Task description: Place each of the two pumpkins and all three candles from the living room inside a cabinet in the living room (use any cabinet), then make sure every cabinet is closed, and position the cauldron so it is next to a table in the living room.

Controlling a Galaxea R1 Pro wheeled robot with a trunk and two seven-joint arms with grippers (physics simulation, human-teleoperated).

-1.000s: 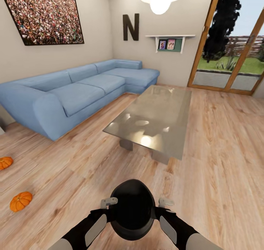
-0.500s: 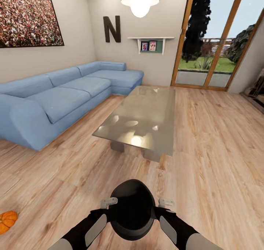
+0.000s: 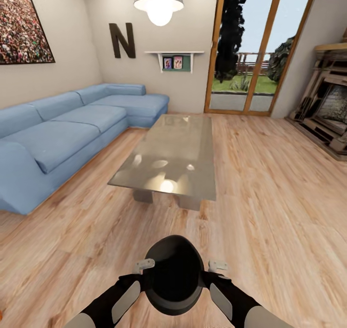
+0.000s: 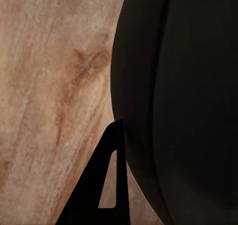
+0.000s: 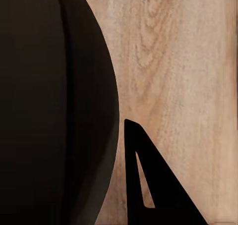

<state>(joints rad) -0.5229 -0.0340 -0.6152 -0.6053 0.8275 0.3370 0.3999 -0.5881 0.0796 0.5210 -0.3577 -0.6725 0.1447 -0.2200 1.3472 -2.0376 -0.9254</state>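
The dark round cauldron [image 3: 174,275] hangs low in front of me over the wooden floor, held between both arms. My left gripper [image 3: 144,265] grips its left rim and my right gripper [image 3: 217,266] grips its right rim. In the left wrist view the cauldron's [image 4: 188,106] black wall runs beside one dark finger [image 4: 99,190]. The right wrist view shows the same: cauldron wall [image 5: 49,106] against a finger [image 5: 148,185]. The glossy grey table [image 3: 166,157] stands a little ahead of the cauldron. A thin orange sliver of a pumpkin [image 3: 1,313] touches the lower left edge. Candles and cabinet are out of view.
A long blue corner sofa [image 3: 62,135] runs along the left wall. On the right stands a stone fireplace [image 3: 327,116]. Glass doors [image 3: 246,53] fill the right part of the far wall, and a pendant lamp [image 3: 159,0] hangs above the table. Bare wooden floor lies between me and the table.
The whole view has swung to the right: sofa, table and wall picture slid left, the pumpkins slipped off the left edge, and the fireplace came in. The cauldron stays held the same way.
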